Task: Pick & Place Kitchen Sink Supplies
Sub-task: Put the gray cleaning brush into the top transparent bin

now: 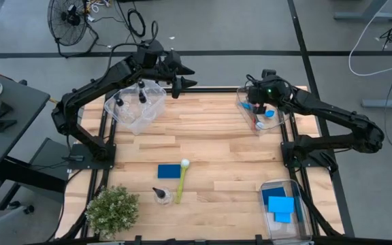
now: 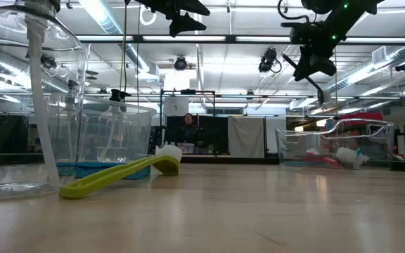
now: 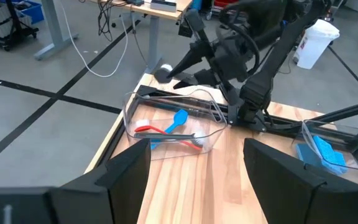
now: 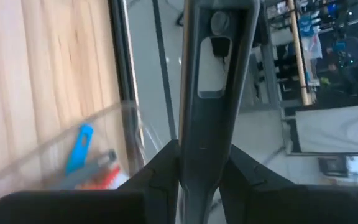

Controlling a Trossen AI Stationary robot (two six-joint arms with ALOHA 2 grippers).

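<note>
A slim grey brush handle, smooth and flat-sided, is pinched between the right gripper's dark fingers above the clear plastic bin at the wooden table's far right. The left gripper hovers with fingers spread.

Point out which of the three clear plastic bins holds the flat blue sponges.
The clear plastic bin at the table's near right corner; blue rectangular sponges lie inside. The others hold small clear bottles and long-handled brushes.
</note>
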